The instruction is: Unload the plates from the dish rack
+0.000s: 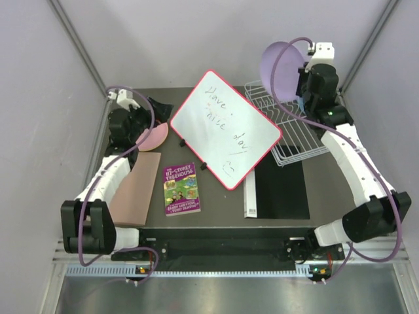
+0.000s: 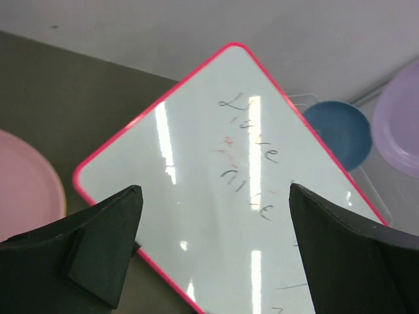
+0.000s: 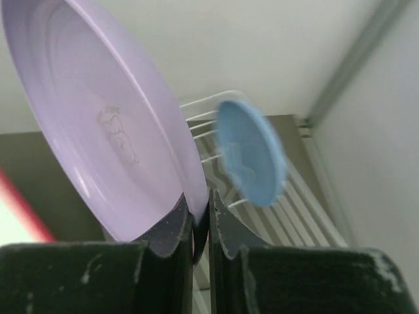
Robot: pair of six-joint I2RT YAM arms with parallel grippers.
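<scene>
My right gripper [image 3: 200, 196] is shut on the rim of the lilac-purple plate [image 3: 111, 131] and holds it on edge in the air above the white wire dish rack [image 1: 294, 140]; the plate also shows in the top view [image 1: 280, 69]. The light blue plate [image 3: 252, 154] stands on edge between the rack's tines [image 3: 298, 219]. The pink plate [image 1: 152, 139] lies on the table at the left, beside my left gripper [image 2: 215, 190], which is open and empty. The orange-yellow plate is not in view.
The red-rimmed whiteboard [image 1: 226, 127] lies tilted in the middle, between the pink plate and the rack. A colourful book [image 1: 181, 190], a brown board [image 1: 134, 190] and a black mat [image 1: 281, 186] lie nearer the front. Grey walls close in both sides.
</scene>
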